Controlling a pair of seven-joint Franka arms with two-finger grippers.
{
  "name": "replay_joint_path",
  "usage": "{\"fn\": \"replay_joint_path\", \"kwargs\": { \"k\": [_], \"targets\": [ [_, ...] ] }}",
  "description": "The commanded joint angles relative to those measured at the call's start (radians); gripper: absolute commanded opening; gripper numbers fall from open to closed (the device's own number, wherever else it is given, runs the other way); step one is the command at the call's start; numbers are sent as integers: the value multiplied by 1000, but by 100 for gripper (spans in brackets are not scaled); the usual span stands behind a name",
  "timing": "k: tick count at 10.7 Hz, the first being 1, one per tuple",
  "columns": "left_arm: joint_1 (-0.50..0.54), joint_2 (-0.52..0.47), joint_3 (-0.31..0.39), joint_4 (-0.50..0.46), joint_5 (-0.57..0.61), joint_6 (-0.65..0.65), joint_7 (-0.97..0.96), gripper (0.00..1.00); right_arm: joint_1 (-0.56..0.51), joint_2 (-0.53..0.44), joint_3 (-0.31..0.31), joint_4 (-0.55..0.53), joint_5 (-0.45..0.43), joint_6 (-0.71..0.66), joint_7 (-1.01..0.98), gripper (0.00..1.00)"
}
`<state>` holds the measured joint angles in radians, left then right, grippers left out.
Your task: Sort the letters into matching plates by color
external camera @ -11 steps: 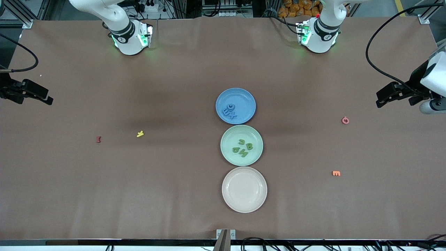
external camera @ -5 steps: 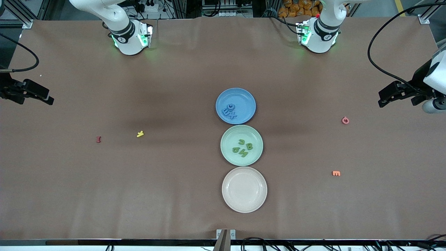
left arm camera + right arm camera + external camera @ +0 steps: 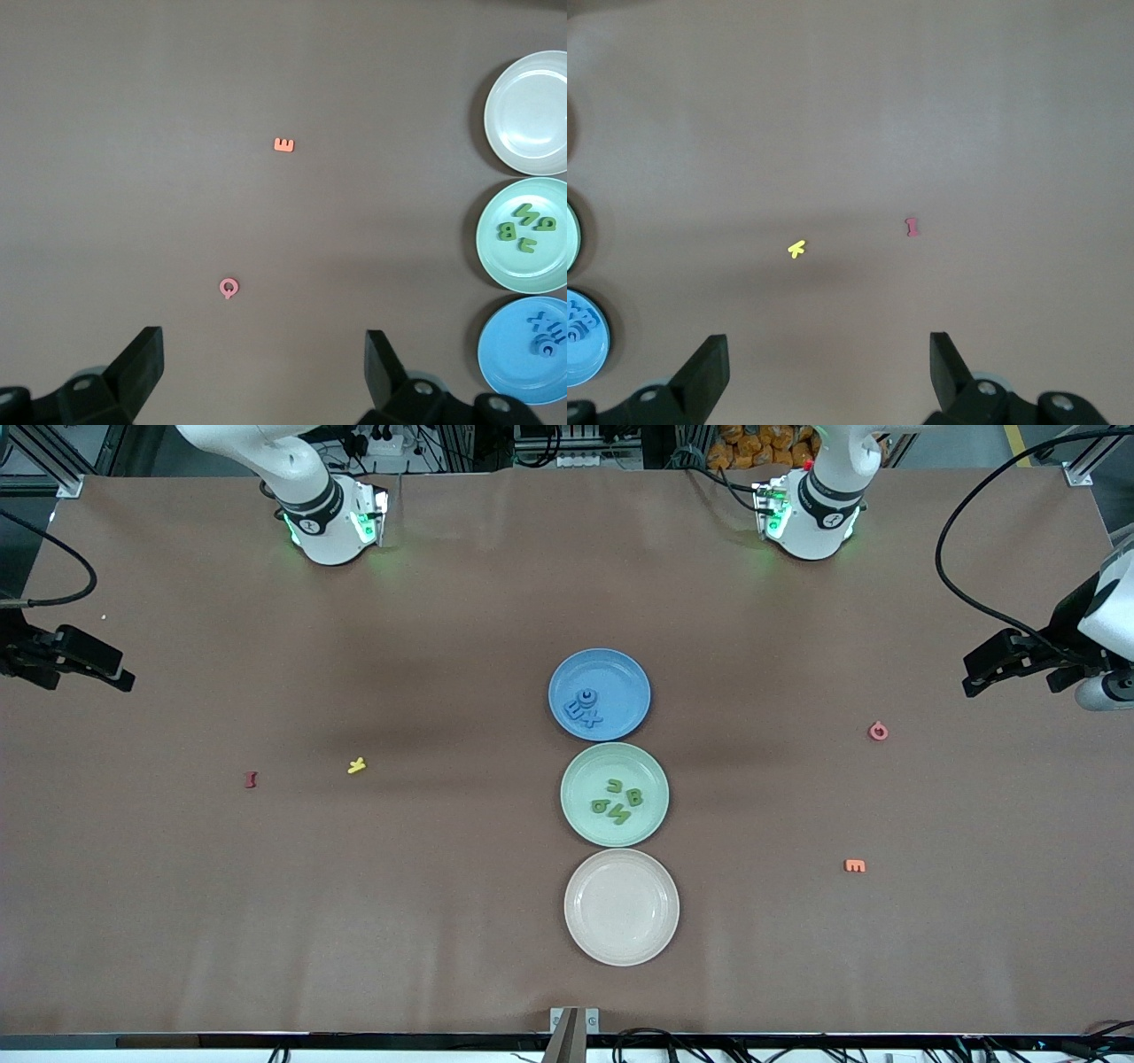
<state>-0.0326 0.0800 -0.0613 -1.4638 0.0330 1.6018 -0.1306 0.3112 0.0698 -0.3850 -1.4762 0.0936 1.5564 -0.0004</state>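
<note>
Letters [image 3: 617, 800] lie in two adjoining plates [image 3: 571, 784].

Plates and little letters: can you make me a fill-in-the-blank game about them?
1. The four small green foam letters lie in the round pale mint ____ plate.
2. The round blue plate holds the small ____ foam pieces.
3. The round beige-pink plate, nearest the front camera, holds ____ letters.
4. The open left gripper hangs over the table near the small pink ring-shaped ____.

Missing words: green; blue; no; letter
</note>
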Motion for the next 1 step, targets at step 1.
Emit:
{"fn": "replay_joint_path", "kwargs": {
  "k": [1],
  "targets": [
    [6,-5,0,11,-18,-17,26,100,-15,-5,17,7,-20,-6,16,100]
  ]
}}
